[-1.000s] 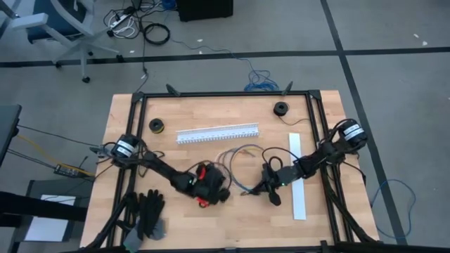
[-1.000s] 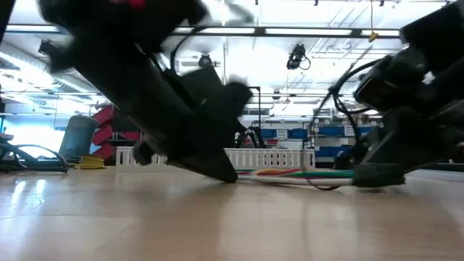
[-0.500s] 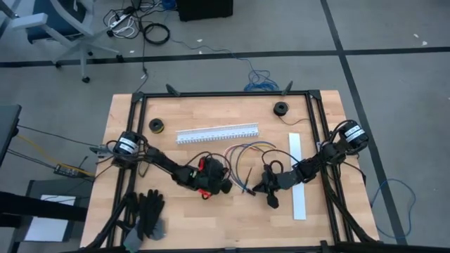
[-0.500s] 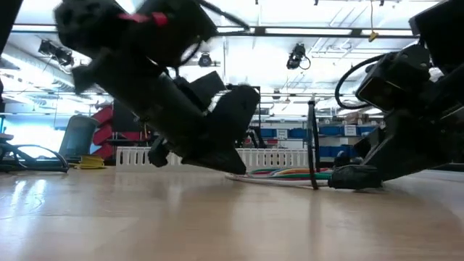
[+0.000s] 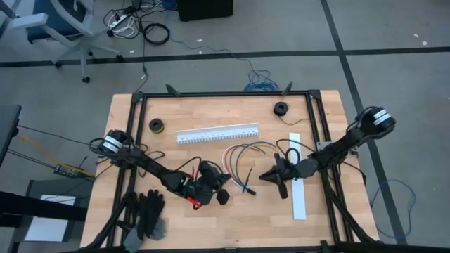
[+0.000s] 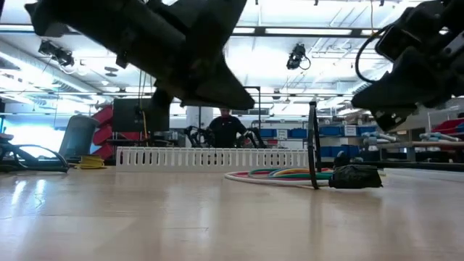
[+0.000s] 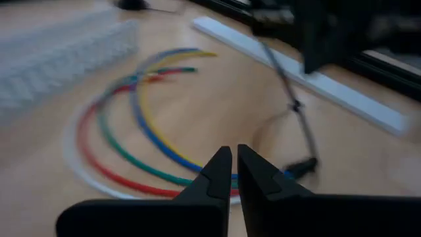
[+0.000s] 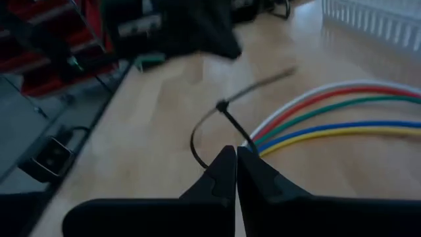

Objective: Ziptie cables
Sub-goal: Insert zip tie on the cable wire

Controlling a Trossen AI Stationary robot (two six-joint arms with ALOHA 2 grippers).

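I've lifted both arms off the cables (image 5: 242, 153). My left gripper (image 5: 223, 197) and right gripper (image 5: 266, 177) are closed, empty. The zip tie (image 5: 249, 179) looks looped on; the tie seems done

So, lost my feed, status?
Left pincer shut, empty, raised. Right pincer shut, empty. Thin multicoloured wires on table, black ziptie looped round them. Nothing in the way.

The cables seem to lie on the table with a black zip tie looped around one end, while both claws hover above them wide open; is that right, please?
Not quite: both claws are shut. The left wrist view shows the left claw closed, and the right wrist view shows the right claw closed. The cables do lie on the table with the zip tie looped around one end.
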